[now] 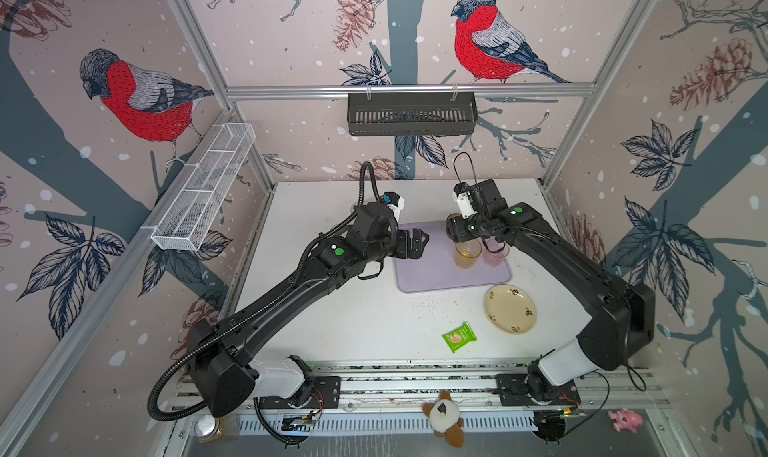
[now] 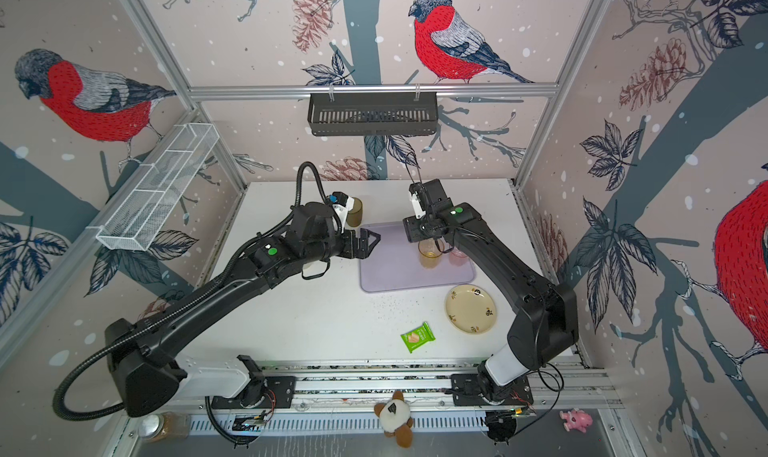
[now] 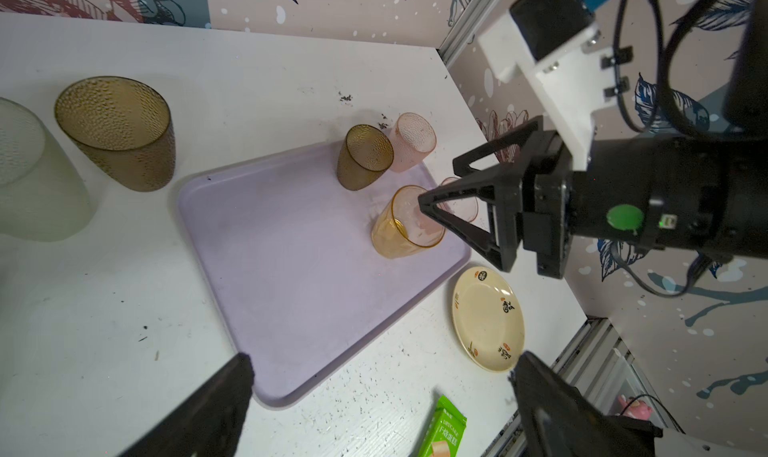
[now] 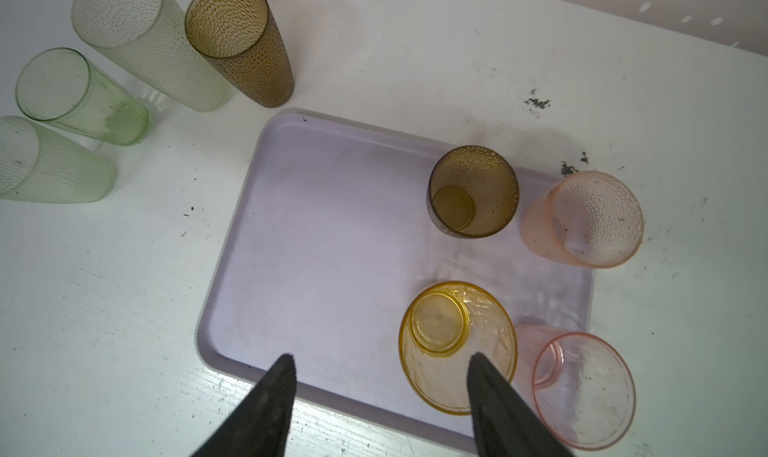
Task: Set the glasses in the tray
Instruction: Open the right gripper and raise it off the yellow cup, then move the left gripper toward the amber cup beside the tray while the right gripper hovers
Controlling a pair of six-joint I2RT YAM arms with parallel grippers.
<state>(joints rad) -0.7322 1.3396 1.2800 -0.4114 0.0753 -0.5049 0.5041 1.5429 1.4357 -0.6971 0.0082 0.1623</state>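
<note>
- You have the left gripper (image 1: pixel 417 244) spread wide, holding nothing, above the left edge of the tray (image 4: pixel 332 247).
- Right gripper (image 4: pixel 382 363): jaws apart, nothing clamped, one finger over the amber glass (image 4: pixel 457 347).
- On the tray, upright: amber glass, brown glass (image 4: pixel 473 193), pink glass (image 4: pixel 582 388).
- Dimpled pink glass (image 4: pixel 582 222) is at the tray corner; you can't tell on or off.
- Green glasses (image 4: pixel 83 97), pale glass (image 4: pixel 145 47) and second brown glass (image 4: pixel 241 43) are on the table (image 4: pixel 415 60).

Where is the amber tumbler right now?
In both top views the amber tumbler stands on the right half of the tray, beside a pink tumbler, under the right gripper.
</note>
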